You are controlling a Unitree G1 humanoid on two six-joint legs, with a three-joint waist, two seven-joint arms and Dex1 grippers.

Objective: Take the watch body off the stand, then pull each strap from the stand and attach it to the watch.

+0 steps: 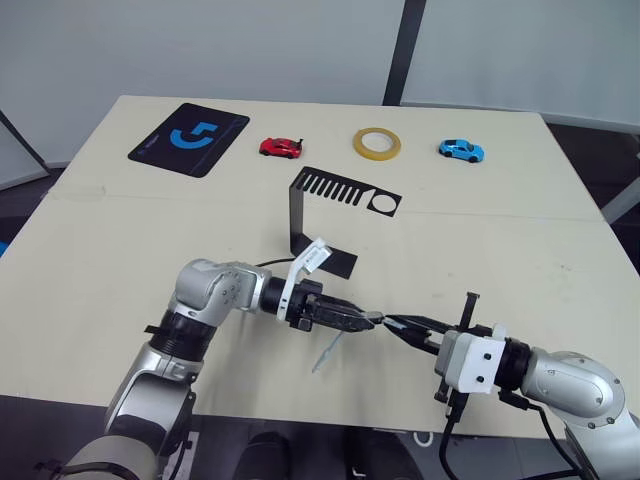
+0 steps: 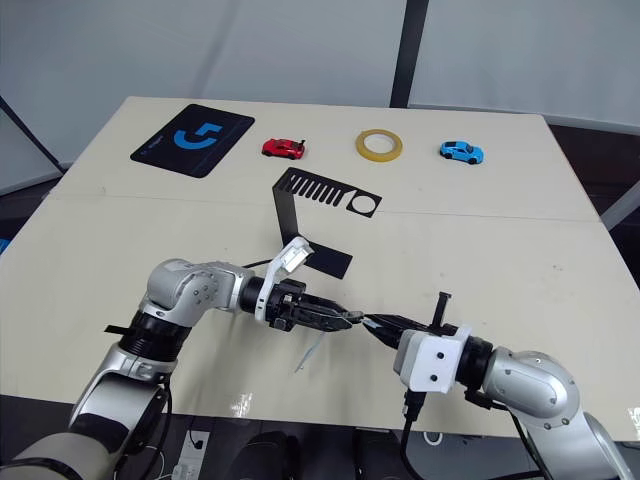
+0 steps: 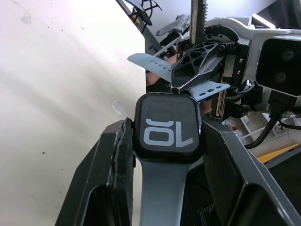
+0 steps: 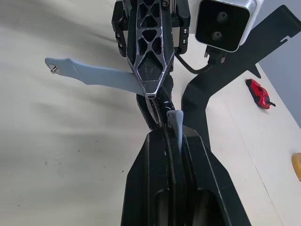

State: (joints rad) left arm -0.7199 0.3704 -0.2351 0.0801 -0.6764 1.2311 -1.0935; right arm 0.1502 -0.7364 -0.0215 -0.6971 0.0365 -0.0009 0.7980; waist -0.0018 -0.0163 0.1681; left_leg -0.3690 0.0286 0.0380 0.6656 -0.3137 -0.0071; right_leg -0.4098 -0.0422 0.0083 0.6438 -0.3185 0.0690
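Observation:
The watch body (image 3: 167, 127), black with white marks on its face, sits between the fingers (image 3: 113, 160) of my left gripper (image 1: 362, 319), which is shut on it. One pale grey-blue strap (image 1: 327, 352) is joined to it and hangs down toward the table. My right gripper (image 1: 397, 323) is shut on the other strap (image 4: 178, 125), whose end points at the watch body a short gap away. Both grippers meet tip to tip above the table's front part. The black stand (image 1: 300, 215) stands behind them, its slotted top plate (image 1: 350, 190) bare.
A black mat with a blue logo (image 1: 188, 138) lies at the far left. A red toy car (image 1: 280, 147), a roll of yellow tape (image 1: 377, 143) and a blue toy car (image 1: 461, 150) line the back of the beige table (image 1: 520, 260).

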